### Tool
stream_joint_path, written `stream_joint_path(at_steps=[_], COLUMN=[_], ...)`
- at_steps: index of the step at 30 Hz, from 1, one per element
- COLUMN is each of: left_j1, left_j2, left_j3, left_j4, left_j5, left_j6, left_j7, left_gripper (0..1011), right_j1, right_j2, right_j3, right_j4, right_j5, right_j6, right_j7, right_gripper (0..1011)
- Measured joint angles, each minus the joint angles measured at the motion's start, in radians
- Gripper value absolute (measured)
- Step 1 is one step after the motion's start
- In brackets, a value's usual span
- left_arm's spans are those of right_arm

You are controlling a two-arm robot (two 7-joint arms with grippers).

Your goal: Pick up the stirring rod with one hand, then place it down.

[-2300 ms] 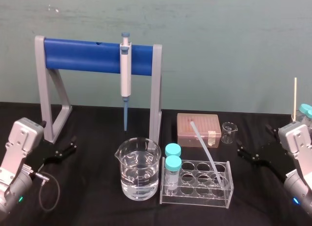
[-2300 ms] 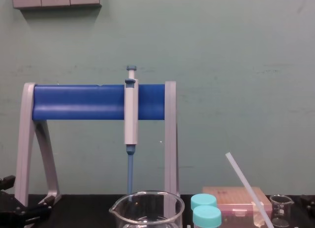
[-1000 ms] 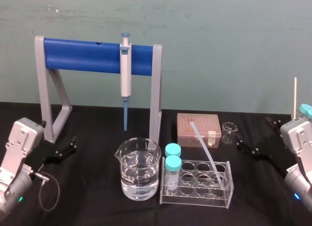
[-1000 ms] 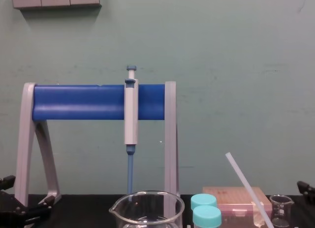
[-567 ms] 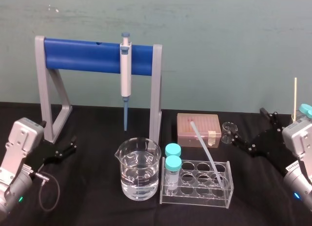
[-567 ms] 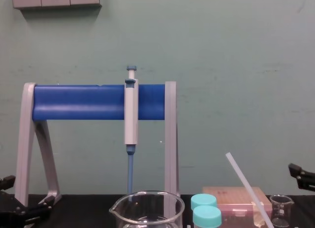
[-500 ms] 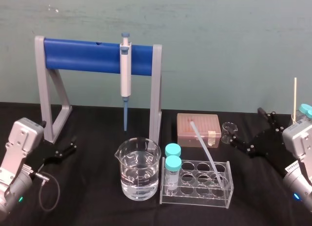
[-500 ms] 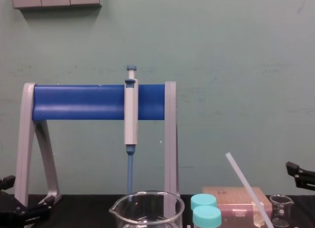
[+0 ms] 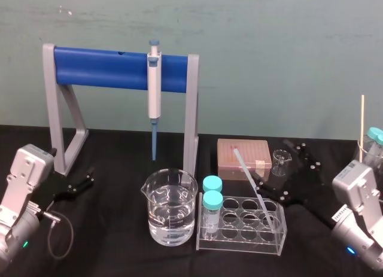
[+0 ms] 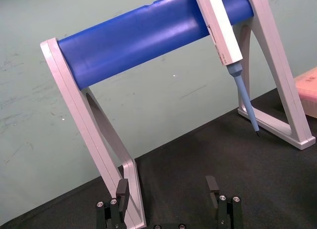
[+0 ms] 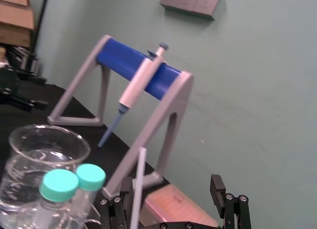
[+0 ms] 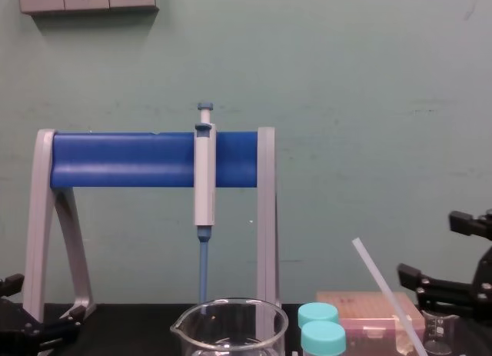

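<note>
**While All Stood Ready, Plenty Could Go Wrong**

If the right gripper (image 9: 270,163) shut off-centre, I judged it could shove the stirring rod (image 9: 251,181) sideways. That push could tip the clear rack (image 9: 239,246) the rod leaned in. The rod looked smooth and thin, so a weak squeeze could let it slip. Its low end sat down in 1 of the rack's holes. A crooked lift could catch there and drag the rack along, with its 2 capped vials (image 9: 211,199). The small beaker (image 9: 280,162) stood just beside the gripper, so a wide swing could knock it over.

The right gripper's 2 fingers were spread wide and held nothing. In the right wrist view the rod (image 11: 139,189) lined up inside the gap, close to 1 finger and far from the other. From the head view the lower finger sat right by the rod's middle. I could not tell if they touched.

The left gripper (image 9: 81,184) was parked at the table's left side, open and empty.
</note>
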State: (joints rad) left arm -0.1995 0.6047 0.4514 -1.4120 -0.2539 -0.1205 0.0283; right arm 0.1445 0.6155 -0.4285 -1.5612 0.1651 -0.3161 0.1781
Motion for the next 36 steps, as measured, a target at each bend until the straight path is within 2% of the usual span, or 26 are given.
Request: stream_joint_path(at_steps=[5,10,19,29,36], left_j1=[0.000,0.000,0.000,0.000,0.000], left_j2=[0.000,0.000,0.000,0.000,0.000], left_j3=[0.000,0.000,0.000,0.000,0.000], left_j4=[0.000,0.000,0.000,0.000,0.000], left_j5=[0.000,0.000,0.000,0.000,0.000], left_j6=[0.000,0.000,0.000,0.000,0.000], left_j7=[0.000,0.000,0.000,0.000,0.000], left_gripper=[1001,1000,1000,1000,1001], right_j1=[0.016,0.039,0.088,0.115,0.127], right_j2=[-0.014,-0.029,-0.068,-0.090,-0.105], right_j3=[-0.005,-0.006,0.009,0.024,0.034], right_j4=[0.008,0.028,0.089,0.131,0.151], right_j5=[0.012,0.045,0.166,0.220,0.232], right_j6=[-0.003,0.001,0.060,0.119,0.148], right_j7=[0.044,0.100,0.225,0.305,0.339], right_gripper=[1002,1002,1002,1002,1002])
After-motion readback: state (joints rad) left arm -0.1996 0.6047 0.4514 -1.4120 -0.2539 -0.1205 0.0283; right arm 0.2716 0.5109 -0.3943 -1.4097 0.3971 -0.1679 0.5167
